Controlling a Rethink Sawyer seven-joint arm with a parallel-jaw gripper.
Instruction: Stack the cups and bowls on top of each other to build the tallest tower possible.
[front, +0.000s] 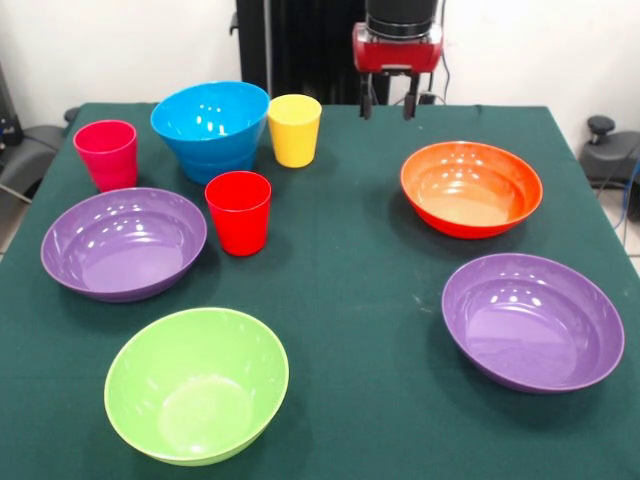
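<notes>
My gripper (388, 104) hangs open and empty over the table's far edge, its two dark fingers apart. Most of the things stand apart on the green cloth. A blue bowl (210, 118) at the far left seems to sit inside a second blue bowl (214, 166). The yellow cup (294, 130) is right of it, the pink cup (106, 153) left of it, and the red cup (239, 212) in front. One purple bowl (123, 243) sits at the left and another (532, 320) at the near right. The orange bowl (471, 188) is below the gripper, slightly right. The green bowl (196, 384) is nearest. No tall tower shows.
The table's green cloth (360, 290) runs to edges at left, right and far side. The black pedestal (300, 50) stands behind the far edge. Dark gear lies off the table at the left (25, 150) and right (605, 150).
</notes>
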